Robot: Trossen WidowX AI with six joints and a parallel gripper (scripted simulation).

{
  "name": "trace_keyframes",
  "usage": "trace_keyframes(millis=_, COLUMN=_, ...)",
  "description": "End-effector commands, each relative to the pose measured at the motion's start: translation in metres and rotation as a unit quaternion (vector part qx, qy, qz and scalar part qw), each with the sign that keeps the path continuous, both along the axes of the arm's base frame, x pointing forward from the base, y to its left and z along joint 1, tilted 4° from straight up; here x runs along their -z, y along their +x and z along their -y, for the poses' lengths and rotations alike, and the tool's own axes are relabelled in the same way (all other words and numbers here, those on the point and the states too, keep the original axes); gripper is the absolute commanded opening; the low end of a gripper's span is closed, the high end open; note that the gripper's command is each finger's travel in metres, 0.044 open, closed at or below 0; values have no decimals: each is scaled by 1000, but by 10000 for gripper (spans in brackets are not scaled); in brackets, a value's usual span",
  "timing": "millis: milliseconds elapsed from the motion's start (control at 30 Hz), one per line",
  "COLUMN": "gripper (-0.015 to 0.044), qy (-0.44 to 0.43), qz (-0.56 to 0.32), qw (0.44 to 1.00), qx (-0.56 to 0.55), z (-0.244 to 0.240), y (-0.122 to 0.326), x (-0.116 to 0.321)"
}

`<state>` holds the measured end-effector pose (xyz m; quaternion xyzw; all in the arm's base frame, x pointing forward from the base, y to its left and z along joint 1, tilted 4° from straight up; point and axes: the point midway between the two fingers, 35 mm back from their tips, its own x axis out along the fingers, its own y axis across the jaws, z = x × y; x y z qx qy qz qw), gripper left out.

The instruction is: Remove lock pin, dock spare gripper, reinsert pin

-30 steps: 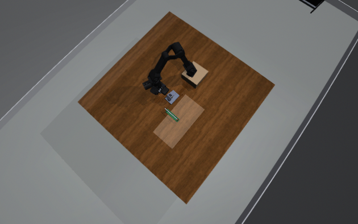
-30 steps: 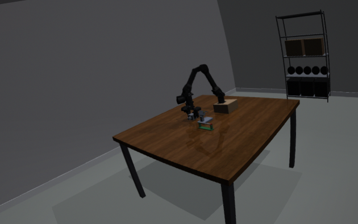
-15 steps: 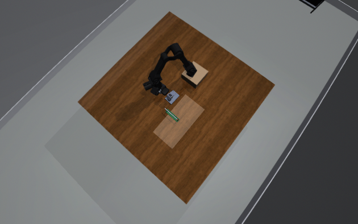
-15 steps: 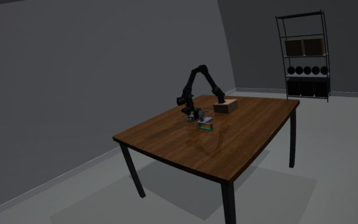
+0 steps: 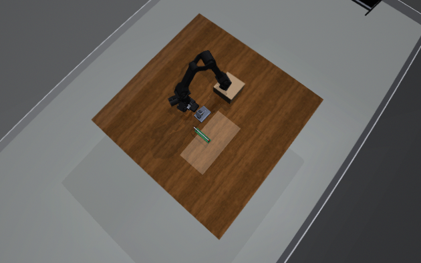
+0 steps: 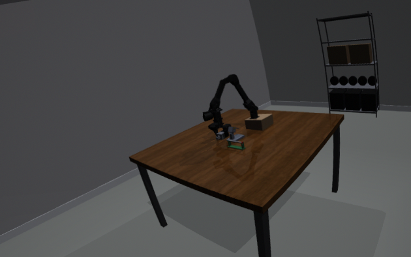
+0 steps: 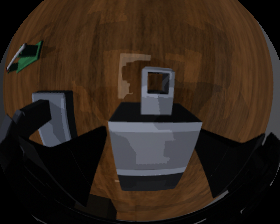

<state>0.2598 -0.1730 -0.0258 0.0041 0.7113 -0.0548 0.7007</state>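
Observation:
My gripper is open, its dark fingers on either side of the grey spare gripper, with narrow gaps in the wrist view. A tab with a square hole rises from that grey body. The mount stands beside it, a grey plate with an upright socket. Whether anything passes through the socket is too small to tell. A silver rod with a red end, apparently the lock pin, lies along the green holder.
The arm stands on a pale wooden box behind the mount. The green holder lies in front of the mount on the wooden table. A pale rectangle shows on the table around part of the holder in the top view.

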Motion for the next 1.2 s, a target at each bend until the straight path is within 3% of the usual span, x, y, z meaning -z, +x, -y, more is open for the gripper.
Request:
trace_keyframes(millis=0, gripper=440, qy=-1, qz=2, qw=1000, qx=0, z=0, y=1, x=-8)
trace_keyframes(millis=933, gripper=440, qy=14, qz=-23, qw=1000, qx=-6, z=-9, y=-7, x=-50)
trace_keyframes(millis=1167, gripper=440, qy=15, qz=-26, qw=1000, qx=-7, z=-9, y=-7, x=-42)
